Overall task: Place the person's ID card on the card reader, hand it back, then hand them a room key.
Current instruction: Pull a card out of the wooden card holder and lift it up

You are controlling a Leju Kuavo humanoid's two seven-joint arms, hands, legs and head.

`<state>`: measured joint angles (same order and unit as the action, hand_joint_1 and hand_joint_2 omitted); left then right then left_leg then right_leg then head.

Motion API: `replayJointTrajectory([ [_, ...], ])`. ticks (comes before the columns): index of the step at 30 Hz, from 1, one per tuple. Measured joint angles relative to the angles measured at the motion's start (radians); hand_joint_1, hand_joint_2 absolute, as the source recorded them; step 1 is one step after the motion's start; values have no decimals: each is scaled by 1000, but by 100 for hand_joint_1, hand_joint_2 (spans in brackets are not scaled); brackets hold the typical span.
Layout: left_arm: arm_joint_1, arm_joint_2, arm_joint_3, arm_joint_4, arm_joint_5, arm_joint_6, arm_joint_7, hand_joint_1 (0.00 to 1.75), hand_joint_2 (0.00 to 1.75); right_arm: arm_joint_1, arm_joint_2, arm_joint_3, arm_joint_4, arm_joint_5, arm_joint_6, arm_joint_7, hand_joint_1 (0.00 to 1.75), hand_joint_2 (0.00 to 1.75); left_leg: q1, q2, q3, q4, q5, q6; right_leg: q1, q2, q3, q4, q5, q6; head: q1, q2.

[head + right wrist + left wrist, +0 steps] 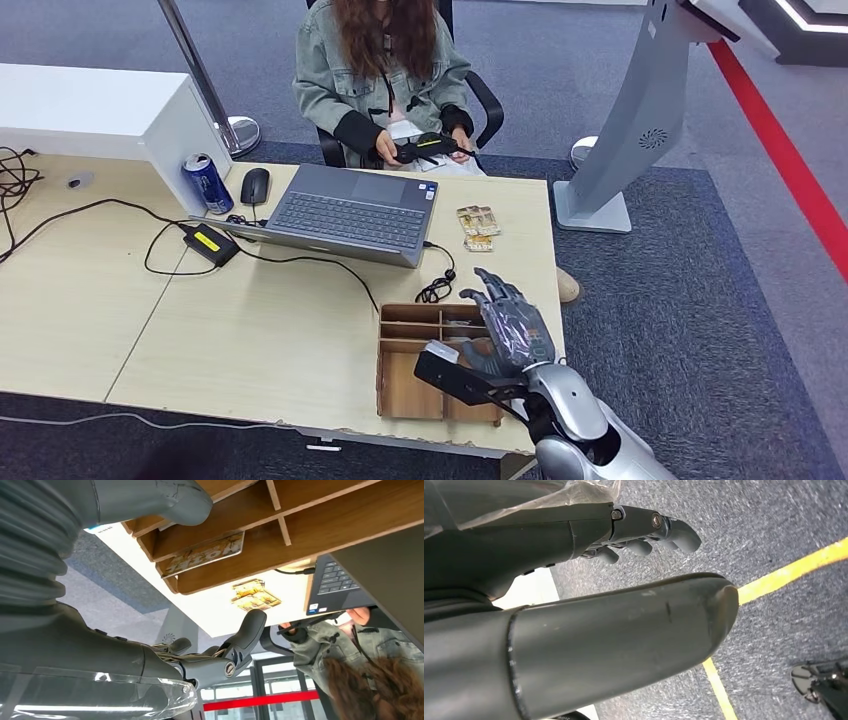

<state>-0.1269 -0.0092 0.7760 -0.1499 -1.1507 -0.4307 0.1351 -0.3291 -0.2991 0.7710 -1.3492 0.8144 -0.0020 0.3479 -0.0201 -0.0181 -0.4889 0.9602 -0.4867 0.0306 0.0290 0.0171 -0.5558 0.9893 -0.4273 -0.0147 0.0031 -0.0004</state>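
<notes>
Half the wooden tray (400, 390) hides behind the right robot hand (510, 325) — fingers spread.

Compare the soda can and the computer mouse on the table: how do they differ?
The soda can is blue and stands upright; the mouse is black and lies flat. The can is taller, the mouse low and rounded. Both sit beside the laptop, on the person's side of the table.

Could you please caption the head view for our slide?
Right hand open above the wooden tray, person seated behind the laptop.
</notes>
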Motion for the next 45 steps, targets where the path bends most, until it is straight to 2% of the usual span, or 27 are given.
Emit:
replayJointTrajectory([
  [14,-24,66,61,1,57,-5,36,0,0,1,0,-4,19,15,-10,5,62,175,0,0,0,0,0,0,0,0,0,0,0,0,0,0],
  [20,-34,89,83,4,62,-4,43,0,0,1,0,-4,25,16,-11,6,79,175,0,0,0,0,0,0,0,0,0,0,0,0,0,0],
  [25,-36,94,99,8,63,1,43,0,0,0,1,-4,31,20,-14,6,95,175,0,0,0,0,0,0,0,0,0,0,0,0,0,0],
  [45,-43,103,127,20,64,5,42,0,0,-8,5,-4,49,20,-17,-6,102,175,0,0,0,0,0,0,0,0,0,0,0,0,0,0],
])
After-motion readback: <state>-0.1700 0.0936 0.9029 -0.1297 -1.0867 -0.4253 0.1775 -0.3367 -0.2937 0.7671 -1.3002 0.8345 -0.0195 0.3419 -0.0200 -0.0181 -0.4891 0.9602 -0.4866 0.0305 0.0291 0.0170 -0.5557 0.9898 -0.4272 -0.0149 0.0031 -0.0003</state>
